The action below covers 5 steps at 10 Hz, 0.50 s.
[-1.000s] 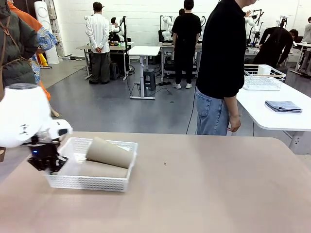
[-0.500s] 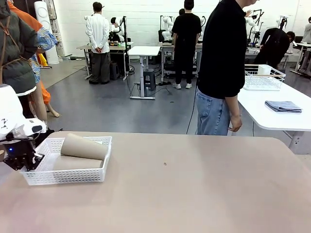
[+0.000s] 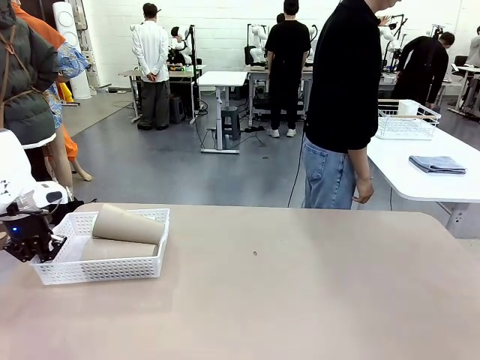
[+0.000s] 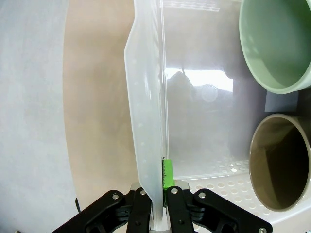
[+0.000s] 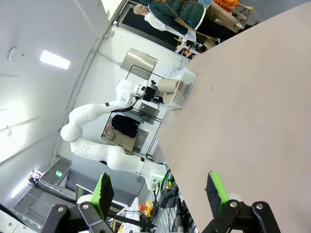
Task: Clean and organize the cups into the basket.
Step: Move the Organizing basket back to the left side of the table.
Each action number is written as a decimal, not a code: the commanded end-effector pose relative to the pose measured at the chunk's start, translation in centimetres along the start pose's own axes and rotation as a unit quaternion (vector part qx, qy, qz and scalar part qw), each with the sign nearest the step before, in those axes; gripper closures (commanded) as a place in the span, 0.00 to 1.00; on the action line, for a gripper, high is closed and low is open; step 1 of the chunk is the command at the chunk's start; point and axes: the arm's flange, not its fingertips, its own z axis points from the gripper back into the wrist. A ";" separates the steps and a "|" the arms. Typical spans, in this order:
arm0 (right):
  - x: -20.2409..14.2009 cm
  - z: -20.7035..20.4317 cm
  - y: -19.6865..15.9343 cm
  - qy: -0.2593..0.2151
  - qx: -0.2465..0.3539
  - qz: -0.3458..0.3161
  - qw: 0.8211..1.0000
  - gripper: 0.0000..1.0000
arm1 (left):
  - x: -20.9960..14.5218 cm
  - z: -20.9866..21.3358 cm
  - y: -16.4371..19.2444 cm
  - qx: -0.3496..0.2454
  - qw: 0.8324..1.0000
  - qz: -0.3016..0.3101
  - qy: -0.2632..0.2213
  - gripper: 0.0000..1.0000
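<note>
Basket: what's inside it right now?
The basket holds tan cups lying on their sides and a mint green cup. The front wall hides the lower cups' full count.

light: bright, even overhead | shadows: soft | glare: basket [image 4: 194, 97] floor | wrist edges: warped
</note>
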 end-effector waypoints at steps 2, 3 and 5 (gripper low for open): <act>0.0 0.0 0.1 0.000 -0.001 0.001 1.000 0.00 | -0.3 -0.1 -0.2 0.007 1.000 -0.006 -0.001 0.96; 0.0 0.0 0.1 0.000 -0.001 0.001 1.000 0.00 | -0.3 -0.1 -0.2 0.007 1.000 -0.006 -0.001 0.96; 0.0 0.0 0.1 0.000 -0.001 0.001 1.000 0.00 | -0.3 -0.1 -0.2 0.007 1.000 -0.006 -0.001 0.96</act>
